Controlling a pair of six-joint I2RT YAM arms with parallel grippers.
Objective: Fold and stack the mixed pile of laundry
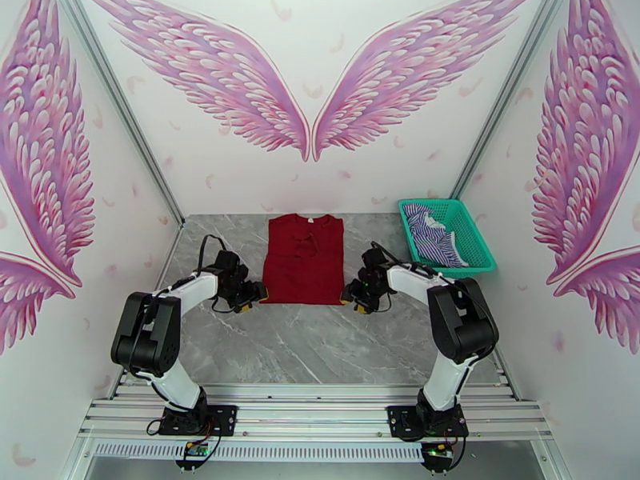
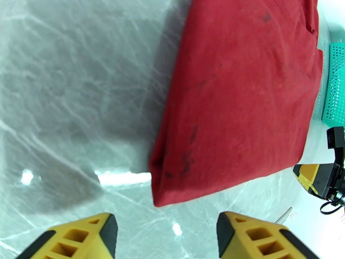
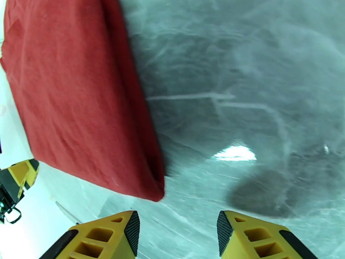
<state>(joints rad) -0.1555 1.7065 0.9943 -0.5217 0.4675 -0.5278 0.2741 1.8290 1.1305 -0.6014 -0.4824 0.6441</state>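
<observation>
A dark red T-shirt (image 1: 304, 260) lies flat on the grey marble table, sleeves folded in to a narrow rectangle, collar at the far end. My left gripper (image 1: 254, 298) hovers just off its near left corner, open and holding nothing; the left wrist view has that corner (image 2: 172, 186) just beyond the yellow fingertips (image 2: 99, 234). My right gripper (image 1: 352, 302) is at the near right corner, open as well, with the red corner (image 3: 148, 188) just ahead of its fingertips (image 3: 125, 234). The blue-and-white striped shirt (image 1: 430, 236) lies crumpled in the basket.
A teal mesh basket (image 1: 464, 234) stands at the table's far right, against the wall post. Bare marble (image 1: 320, 346) stretches between the shirt and the arm bases. Walls close in on both sides.
</observation>
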